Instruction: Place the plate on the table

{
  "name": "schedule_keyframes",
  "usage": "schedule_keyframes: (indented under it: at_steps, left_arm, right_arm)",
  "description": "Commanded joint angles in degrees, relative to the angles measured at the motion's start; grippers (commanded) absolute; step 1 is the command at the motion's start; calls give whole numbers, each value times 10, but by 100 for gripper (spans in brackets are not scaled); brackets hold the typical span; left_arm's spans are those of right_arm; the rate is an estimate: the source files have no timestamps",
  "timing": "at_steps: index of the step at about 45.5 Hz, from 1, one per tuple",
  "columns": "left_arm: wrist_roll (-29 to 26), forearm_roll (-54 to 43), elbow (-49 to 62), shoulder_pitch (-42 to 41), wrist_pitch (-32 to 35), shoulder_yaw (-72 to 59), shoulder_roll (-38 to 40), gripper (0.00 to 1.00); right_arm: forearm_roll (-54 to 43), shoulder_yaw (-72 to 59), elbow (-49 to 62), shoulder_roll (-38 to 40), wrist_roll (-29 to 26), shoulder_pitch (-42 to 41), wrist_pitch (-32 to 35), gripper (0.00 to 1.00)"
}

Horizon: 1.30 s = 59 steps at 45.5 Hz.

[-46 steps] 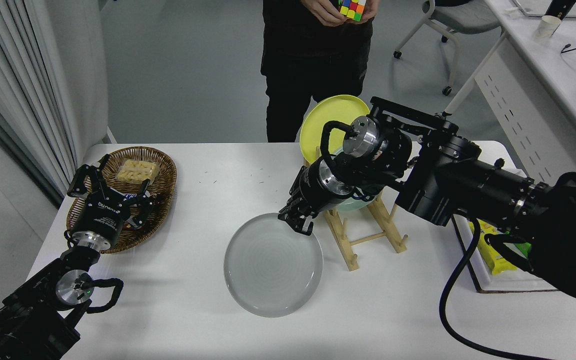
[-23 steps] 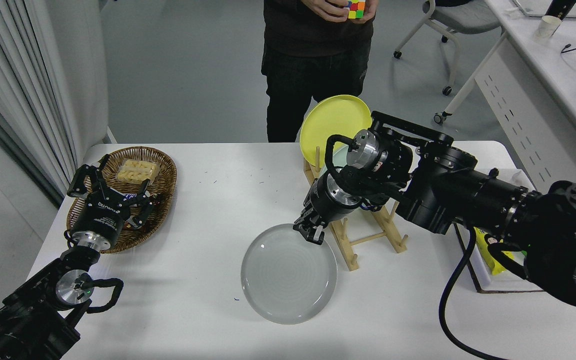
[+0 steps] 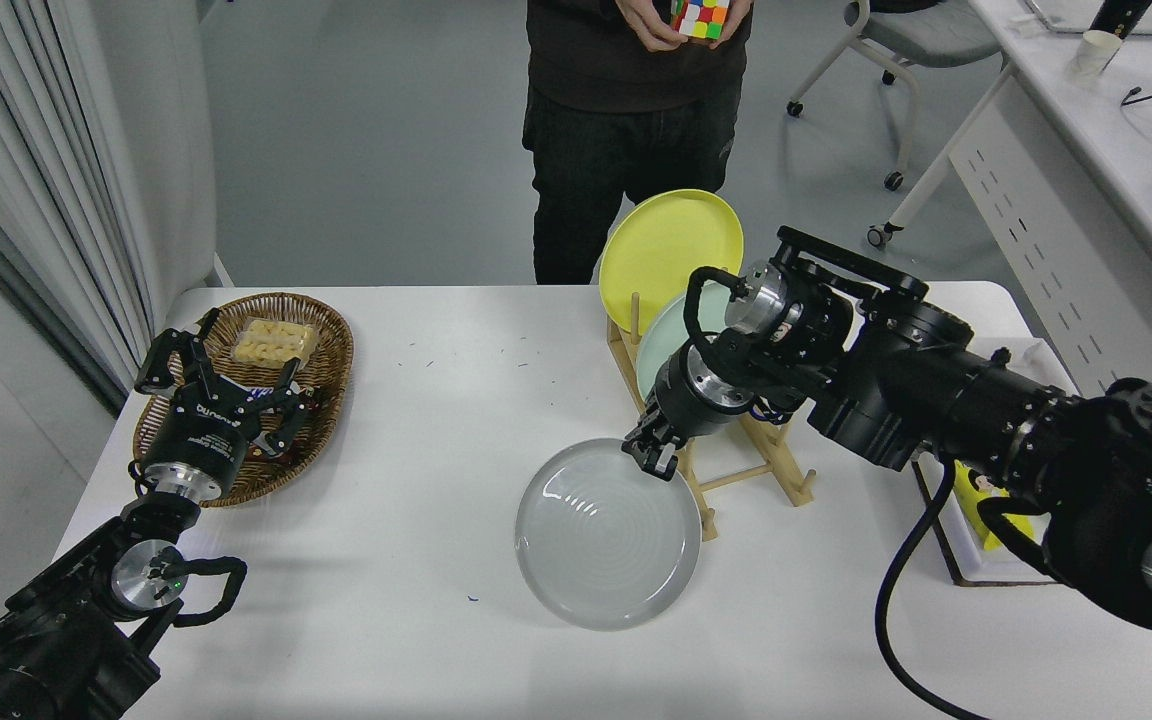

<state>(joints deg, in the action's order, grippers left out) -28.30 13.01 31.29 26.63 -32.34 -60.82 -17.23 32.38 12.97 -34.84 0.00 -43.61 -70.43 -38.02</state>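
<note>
Worktop (image 3: 386, 420): white, carries the plate.
Plate (image 3: 608, 535): grey, front of centre, beside the wooden rack (image 3: 736, 470); whether fully flat, unclear.
Right claw (image 3: 658, 455): pinching the plate's far-right rim; plate extends toward camera-left.
Left claw (image 3: 221, 385): spread, parked over the basket (image 3: 321, 350).

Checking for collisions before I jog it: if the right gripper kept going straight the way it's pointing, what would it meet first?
The right gripper points down and toward the left, gripping the far rim of the grey plate. Just past the plate comes the white table, though depth is hard to judge.
</note>
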Motion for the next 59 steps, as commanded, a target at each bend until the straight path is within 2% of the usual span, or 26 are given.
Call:
schedule_keyframes:
  at_steps: [1,17,59]
  left_arm:
    - [0,0,0,0,0,0,0,98]
    - [-1,0,0,0,0,0,0,98]
    - [0,0,0,0,0,0,1,98]
  right_arm:
    - [-1,6,9,0,-2,6,12,0]
    - [-10,6,3,0,-2,6,94,0]
    - [-43,-4,-29,0,-1,42,132,0]
